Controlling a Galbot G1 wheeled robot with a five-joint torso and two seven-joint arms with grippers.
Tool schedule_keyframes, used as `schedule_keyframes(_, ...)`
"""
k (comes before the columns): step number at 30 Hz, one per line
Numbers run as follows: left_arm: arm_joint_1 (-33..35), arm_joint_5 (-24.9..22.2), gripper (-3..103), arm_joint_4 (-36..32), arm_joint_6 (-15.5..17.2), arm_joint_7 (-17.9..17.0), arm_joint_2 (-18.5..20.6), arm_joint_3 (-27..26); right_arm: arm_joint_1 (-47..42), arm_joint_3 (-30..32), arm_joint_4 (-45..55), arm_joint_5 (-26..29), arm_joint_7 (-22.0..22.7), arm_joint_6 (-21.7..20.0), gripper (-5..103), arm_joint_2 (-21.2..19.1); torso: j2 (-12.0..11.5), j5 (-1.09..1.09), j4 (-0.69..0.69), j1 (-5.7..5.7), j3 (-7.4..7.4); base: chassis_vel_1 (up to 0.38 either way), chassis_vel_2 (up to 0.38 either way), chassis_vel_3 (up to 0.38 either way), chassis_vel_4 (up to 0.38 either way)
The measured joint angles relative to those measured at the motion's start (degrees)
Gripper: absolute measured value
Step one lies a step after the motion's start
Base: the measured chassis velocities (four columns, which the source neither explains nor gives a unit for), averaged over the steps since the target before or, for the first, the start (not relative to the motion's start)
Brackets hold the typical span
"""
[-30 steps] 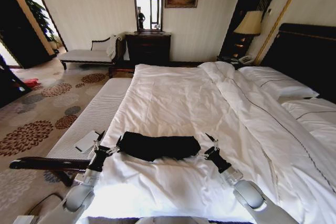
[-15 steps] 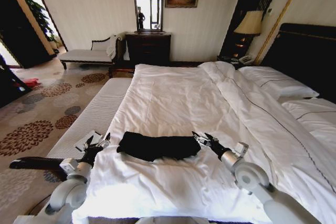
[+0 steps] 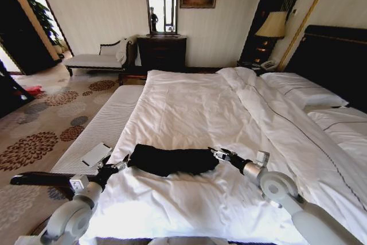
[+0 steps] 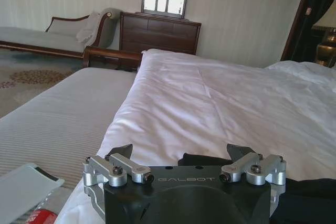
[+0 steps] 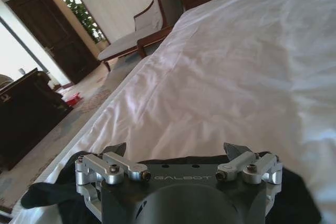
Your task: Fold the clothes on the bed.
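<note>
The clothes point(image 3: 172, 160) are one black garment, folded into a long flat bundle lying crosswise on the white duvet near the foot of the bed point(image 3: 200, 107). My left gripper point(image 3: 117, 165) sits low at the bundle's left end, fingers spread open. At the bundle's right end my right gripper point(image 3: 217, 154) is open too. In the left wrist view the left gripper point(image 4: 181, 151) has its jaws wide, with the clothes point(image 4: 310, 198) just ahead and off to one side. In the right wrist view the right gripper point(image 5: 176, 149) hovers over the clothes point(image 5: 42, 193), holding nothing.
A striped bench point(image 3: 100, 127) runs along the bed's left side, with a white flat item point(image 3: 96, 154) on it. White pillows point(image 3: 304, 91) and a dark headboard point(image 3: 335, 55) are at the right. Far back stand a chaise point(image 3: 94, 59), a dresser point(image 3: 162, 51) and a lamp point(image 3: 272, 26).
Both arms have turned. The left gripper has moved in to the bundle's left end and the right gripper to its right end. The clothes have not moved.
</note>
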Motion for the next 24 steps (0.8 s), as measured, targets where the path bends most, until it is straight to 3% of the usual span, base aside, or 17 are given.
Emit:
schedule_keyframes(9,0.54,-1.75,100,-0.64,-0.77,0.04,1.54,-3.25,12.08,-13.37,-4.85,1.82,-0.51,-1.02,100,0.02,0.0,0.01,0.01,0.0,0.0,0.0,0.0,0.0,0.0)
schedule_keyframes(18,0.48,0.54,100,-0.59,-0.89,0.0,1.14,-0.35,25.14,-28.68,-13.39,4.72,0.29,-1.86,100,2.91,-0.01,0.02,0.02,0.01,0.01,0.0,0.0,0.0,0.0)
schedule_keyframes(24,0.34,0.18,100,-0.37,-0.97,0.07,1.21,-0.78,26.42,-32.25,-14.59,4.15,0.58,-1.9,100,4.46,-0.01,0.03,0.01,0.0,0.0,0.0,0.0,0.0,0.0)
